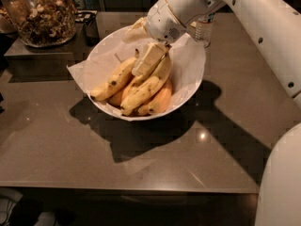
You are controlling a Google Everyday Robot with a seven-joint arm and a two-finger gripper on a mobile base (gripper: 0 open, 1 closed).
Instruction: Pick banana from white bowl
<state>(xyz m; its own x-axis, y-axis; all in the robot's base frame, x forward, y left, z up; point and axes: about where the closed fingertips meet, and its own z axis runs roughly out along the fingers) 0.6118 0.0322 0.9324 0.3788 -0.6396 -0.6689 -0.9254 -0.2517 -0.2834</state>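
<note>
jaws, grip unclear, down on curved yellow flecked banana in white bowl

The gripper, at upper centre over the white bowl, hides the upper end of one banana. The frame's top edge cuts off the glass jar, and its right edge the arm.

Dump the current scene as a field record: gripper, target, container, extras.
gripper: down inside the white bowl, against the top of the pile
bananas: several, piled in the bowl, all lying in the pile
white bowl: paper-lined, standing on the table
jar: glass, nut-filled, back left
status: banana not yet picked
</note>
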